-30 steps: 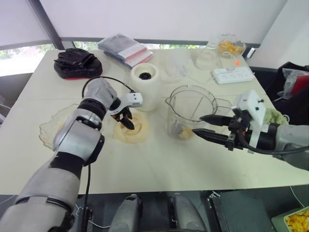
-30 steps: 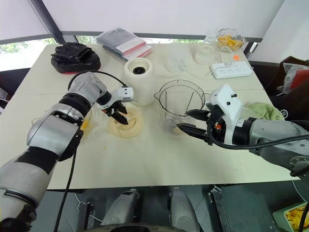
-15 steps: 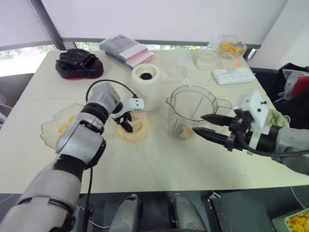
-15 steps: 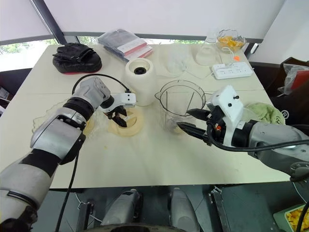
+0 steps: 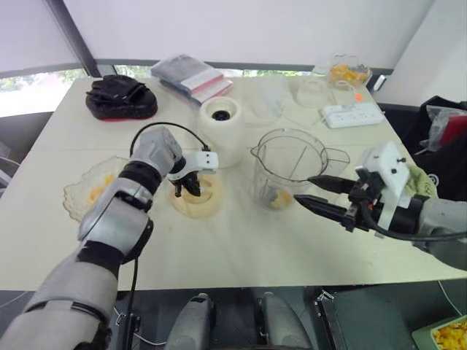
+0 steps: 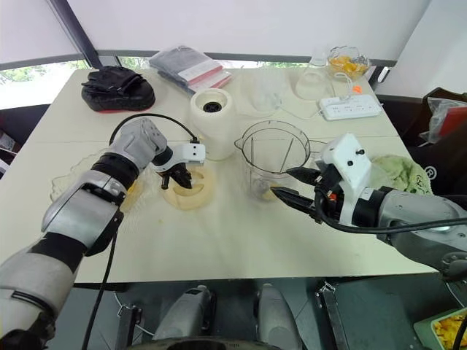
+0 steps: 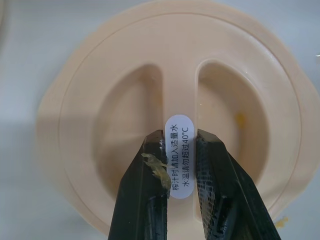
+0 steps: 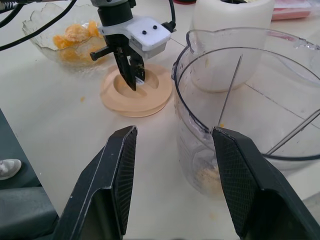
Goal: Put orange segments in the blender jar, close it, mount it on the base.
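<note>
The left gripper [image 5: 187, 191] is down on the round cream plastic lid [image 5: 197, 204], which lies flat on the pale bench [image 5: 241, 240], left of the clear plastic blender jar [image 5: 290, 166] and just near of the cream cylindrical blender base [image 5: 221, 122]. A second ago this gripper hung tilted over the lid's middle. Half a second ago it was still over the middle. Now its black fingers [image 7: 142, 200] stand in the two hollows on either side of the lid's central ridge [image 7: 179, 90], and the jaws are pressed against both sides of that ridge, over a white label [image 7: 178, 150]. A scrap of pulp sticks to one finger.

The jar stands upright and uncovered at mid-bench, where it stood before, with a few orange segments [image 5: 277, 198] at its bottom. More of them lie in a glass bowl [image 5: 80, 191] at the left, which has not moved.

The right gripper [image 5: 303, 188] has barely shifted: it hovers at the jar's right, near side, close to the wall, with its jaws partly open and holding nothing.
</note>
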Action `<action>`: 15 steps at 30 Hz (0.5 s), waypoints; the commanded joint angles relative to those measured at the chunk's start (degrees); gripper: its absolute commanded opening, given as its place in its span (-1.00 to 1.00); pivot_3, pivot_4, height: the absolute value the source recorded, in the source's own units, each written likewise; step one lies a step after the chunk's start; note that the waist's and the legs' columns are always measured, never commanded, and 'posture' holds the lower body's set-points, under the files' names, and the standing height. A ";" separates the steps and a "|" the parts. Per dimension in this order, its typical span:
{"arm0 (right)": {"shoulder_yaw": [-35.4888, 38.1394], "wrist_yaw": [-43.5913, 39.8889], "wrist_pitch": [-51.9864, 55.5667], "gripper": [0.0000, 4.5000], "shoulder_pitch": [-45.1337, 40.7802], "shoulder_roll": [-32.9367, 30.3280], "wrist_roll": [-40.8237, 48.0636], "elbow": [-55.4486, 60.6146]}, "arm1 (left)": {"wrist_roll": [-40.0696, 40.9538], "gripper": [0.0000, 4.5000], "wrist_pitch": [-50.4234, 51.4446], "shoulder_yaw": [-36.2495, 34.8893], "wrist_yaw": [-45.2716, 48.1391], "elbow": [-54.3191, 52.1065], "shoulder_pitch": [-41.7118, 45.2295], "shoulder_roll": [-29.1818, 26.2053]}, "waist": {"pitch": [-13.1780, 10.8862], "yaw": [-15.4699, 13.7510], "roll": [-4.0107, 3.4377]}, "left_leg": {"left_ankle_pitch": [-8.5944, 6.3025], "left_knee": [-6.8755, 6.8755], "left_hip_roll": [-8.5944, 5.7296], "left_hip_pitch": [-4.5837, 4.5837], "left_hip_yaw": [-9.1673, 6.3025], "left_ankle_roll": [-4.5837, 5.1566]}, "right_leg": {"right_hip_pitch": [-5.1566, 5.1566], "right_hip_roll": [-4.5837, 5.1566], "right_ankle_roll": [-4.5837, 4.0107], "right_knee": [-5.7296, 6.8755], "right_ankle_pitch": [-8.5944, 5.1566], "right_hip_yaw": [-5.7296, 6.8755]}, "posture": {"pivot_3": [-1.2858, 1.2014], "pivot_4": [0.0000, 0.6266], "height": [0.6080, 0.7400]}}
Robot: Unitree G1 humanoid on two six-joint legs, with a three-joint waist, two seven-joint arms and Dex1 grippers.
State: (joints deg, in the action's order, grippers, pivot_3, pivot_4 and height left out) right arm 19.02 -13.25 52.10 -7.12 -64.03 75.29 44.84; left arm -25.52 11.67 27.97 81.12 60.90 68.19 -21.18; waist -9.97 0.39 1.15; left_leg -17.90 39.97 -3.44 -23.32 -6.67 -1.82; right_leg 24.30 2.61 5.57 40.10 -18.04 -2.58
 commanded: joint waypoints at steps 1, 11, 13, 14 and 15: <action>2.99 0.04 -0.91 0.11 0.81 0.39 -0.25 1.33 | 1.99 -0.90 -1.72 -1.01 2.60 -0.77 0.73 -0.29 | 0.00 0.01 0.00 | 0.00 0.01 0.00 0.00 0.01 0.00 | 0.00 0.00 0.00 0.00 0.00 0.00 | 0.03 -0.52 1.00; 6.82 4.81 -1.53 0.11 6.91 3.26 1.20 4.75 | 14.43 -0.90 0.89 -3.40 4.62 -8.68 5.41 -3.49 | -0.05 0.19 0.08 | 0.00 0.03 0.00 -0.05 0.00 0.00 | 0.02 0.00 0.00 0.00 0.00 0.01 | 0.03 -0.52 1.00; 7.83 6.51 -1.94 0.11 9.46 4.53 1.03 6.37 | 16.05 -0.90 1.87 -4.94 8.70 -11.50 5.98 -5.46 | -0.05 0.35 0.08 | 0.00 0.02 0.01 -0.05 -0.02 0.00 | 0.03 0.00 0.00 0.00 0.00 0.00 | 0.03 -0.52 1.00; 8.24 7.02 -2.15 0.11 10.39 4.91 0.98 6.95 | 16.65 -0.90 2.22 -5.28 10.17 -12.67 6.01 -6.24 | -0.04 0.50 0.06 | 0.00 0.01 0.02 -0.04 -0.03 0.00 | 0.03 -0.02 0.00 0.01 0.00 0.00 | 0.03 -0.52 1.00; 8.60 7.41 -2.39 0.11 11.24 5.32 0.85 7.49 | 16.97 -0.90 2.28 -5.63 11.38 -13.65 5.98 -6.96 | -0.03 0.55 0.03 | 0.00 -0.01 0.03 -0.03 -0.02 0.00 | 0.04 -0.03 0.00 0.01 0.00 -0.02 | 0.03 -0.52 1.00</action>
State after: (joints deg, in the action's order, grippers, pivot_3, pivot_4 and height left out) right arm 25.13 -6.79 51.51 3.94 -59.25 75.72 49.85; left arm -10.45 13.48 23.67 90.05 50.09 72.78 -26.82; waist -10.00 0.94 1.18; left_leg -17.90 39.96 -3.41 -23.35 -6.67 -1.82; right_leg 24.35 2.57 5.57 40.11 -18.04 -2.60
